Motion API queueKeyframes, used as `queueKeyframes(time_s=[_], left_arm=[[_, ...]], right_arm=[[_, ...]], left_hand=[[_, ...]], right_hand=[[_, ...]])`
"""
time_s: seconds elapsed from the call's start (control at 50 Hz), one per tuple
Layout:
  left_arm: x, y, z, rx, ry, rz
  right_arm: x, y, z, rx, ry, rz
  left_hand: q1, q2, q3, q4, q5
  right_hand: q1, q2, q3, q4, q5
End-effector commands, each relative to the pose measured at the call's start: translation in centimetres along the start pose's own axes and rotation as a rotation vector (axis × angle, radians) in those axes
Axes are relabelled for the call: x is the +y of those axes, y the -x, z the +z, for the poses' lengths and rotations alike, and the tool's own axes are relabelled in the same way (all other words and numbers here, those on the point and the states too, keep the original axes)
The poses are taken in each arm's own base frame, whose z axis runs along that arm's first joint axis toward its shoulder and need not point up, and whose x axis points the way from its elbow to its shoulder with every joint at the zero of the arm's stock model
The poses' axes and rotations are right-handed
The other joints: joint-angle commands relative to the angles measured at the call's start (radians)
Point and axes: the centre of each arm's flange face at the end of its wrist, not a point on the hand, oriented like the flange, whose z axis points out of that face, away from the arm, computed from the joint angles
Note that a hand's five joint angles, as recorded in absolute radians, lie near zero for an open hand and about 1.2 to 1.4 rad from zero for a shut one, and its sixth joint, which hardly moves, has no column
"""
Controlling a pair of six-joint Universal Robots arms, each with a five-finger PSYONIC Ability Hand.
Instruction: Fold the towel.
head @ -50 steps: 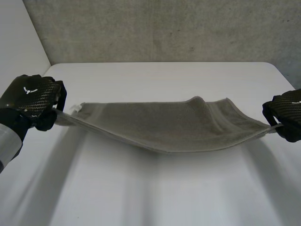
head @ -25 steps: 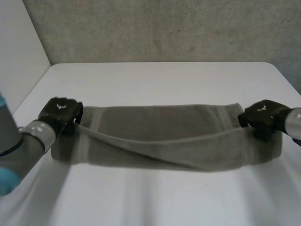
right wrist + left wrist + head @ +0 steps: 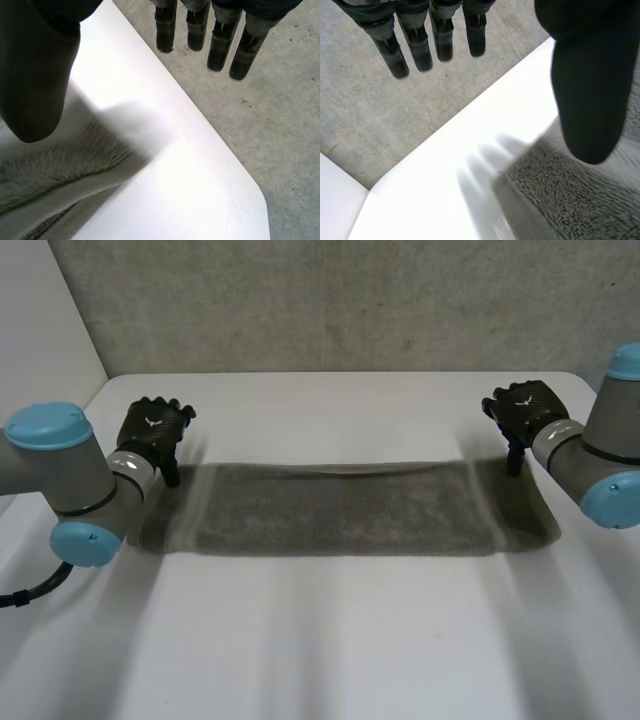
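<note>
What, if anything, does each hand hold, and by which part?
Nothing: the left hand and the right hand are open at the far corners of the towel.

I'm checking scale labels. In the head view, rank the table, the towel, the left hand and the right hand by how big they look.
1. table: largest.
2. towel: lying flat across the table.
3. left hand and right hand: smallest. They look about alike, so they are not ranked.
</note>
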Motion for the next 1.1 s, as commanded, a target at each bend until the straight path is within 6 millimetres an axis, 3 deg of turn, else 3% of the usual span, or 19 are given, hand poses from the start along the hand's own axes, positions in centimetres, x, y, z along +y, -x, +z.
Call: queueKeyframes(time_s=[0.02,0.14,0.22,0.24,0.28,0.3,0.38,0.42,0.46,0.58,0.86,0.96,1.0,1.1], left_arm=[[0.6,-0.4,-0.8,0.014,0.035,-0.004],[-0.3,0.1,-2.5,-0.001,0.046,-0.010],[-1.4,0.5,-5.3,0.004,0.054,-0.014],[-1.9,0.6,-6.2,0.003,0.046,-0.015],[-2.4,0.6,-7.3,0.005,0.045,-0.024],[-2.4,0.6,-7.3,0.005,0.045,-0.024],[-3.3,0.4,-10.1,0.014,0.029,-0.131],[-3.3,0.4,-10.1,0.014,0.029,-0.132],[-3.4,0.0,-11.2,0.043,0.015,-0.254],[-2.6,-0.5,-11.7,0.099,0.000,-0.404],[-2.0,-0.2,-11.5,0.085,-0.055,-0.423],[-1.8,-0.4,-11.7,0.087,-0.051,-0.424],[-1.8,-0.4,-11.7,0.088,-0.053,-0.423],[-1.8,-0.5,-11.8,0.090,-0.050,-0.422]], right_arm=[[-0.6,0.5,-0.9,0.001,0.017,0.014],[-1.3,0.2,-4.2,-0.015,0.034,0.044],[-1.3,0.7,-7.3,-0.039,0.058,0.042],[-1.3,0.7,-7.3,-0.039,0.058,0.042],[-0.9,1.4,-9.2,-0.063,0.071,0.042],[-0.9,1.4,-9.2,-0.063,0.071,0.042],[0.5,1.8,-10.5,-0.079,0.104,0.055],[2.3,1.6,-11.0,-0.075,0.147,0.071],[3.1,1.6,-11.2,-0.077,0.160,0.079],[5.3,1.9,-10.7,-0.054,0.148,0.087],[8.6,2.0,-8.4,-0.015,0.144,0.044],[9.8,1.4,-7.9,-0.008,0.172,0.007],[10.2,0.7,-7.7,0.009,0.182,-0.010],[10.6,-1.2,-7.6,0.061,0.203,-0.017]], left_hand=[[-0.085,-0.082,-0.081,-0.083,-0.095],[-0.085,-0.082,-0.081,-0.083,-0.095],[-0.085,-0.082,-0.081,-0.083,-0.095],[-0.085,-0.082,-0.081,-0.083,-0.095],[-0.085,-0.082,-0.081,-0.083,-0.095],[-0.085,-0.082,-0.081,-0.083,-0.095],[-0.085,-0.082,-0.081,-0.083,-0.095],[-0.085,-0.082,-0.081,-0.083,-0.095],[-0.085,-0.082,-0.081,-0.083,-0.095],[-0.079,-0.075,-0.074,-0.077,-0.088],[-0.076,-0.072,-0.071,-0.074,-0.085],[-0.076,-0.072,-0.071,-0.074,-0.085],[-0.076,-0.072,-0.071,-0.074,-0.085],[-0.076,-0.072,-0.071,-0.074,-0.085]], right_hand=[[-0.073,-0.077,-0.074,-0.091,-0.062],[-0.073,-0.077,-0.074,-0.091,-0.062],[-0.073,-0.077,-0.074,-0.091,-0.062],[-0.073,-0.077,-0.074,-0.091,-0.062],[-0.073,-0.077,-0.074,-0.091,-0.062],[-0.073,-0.077,-0.074,-0.091,-0.062],[-0.073,-0.077,-0.074,-0.091,-0.062],[-0.073,-0.077,-0.074,-0.091,-0.062],[-0.031,-0.035,-0.032,-0.049,-0.020],[0.181,0.177,0.179,0.163,0.192],[0.366,0.362,0.365,0.348,0.377],[0.619,0.615,0.617,0.601,0.630],[1.146,1.142,1.145,1.128,1.157],[1.149,1.145,1.148,1.131,1.160]])
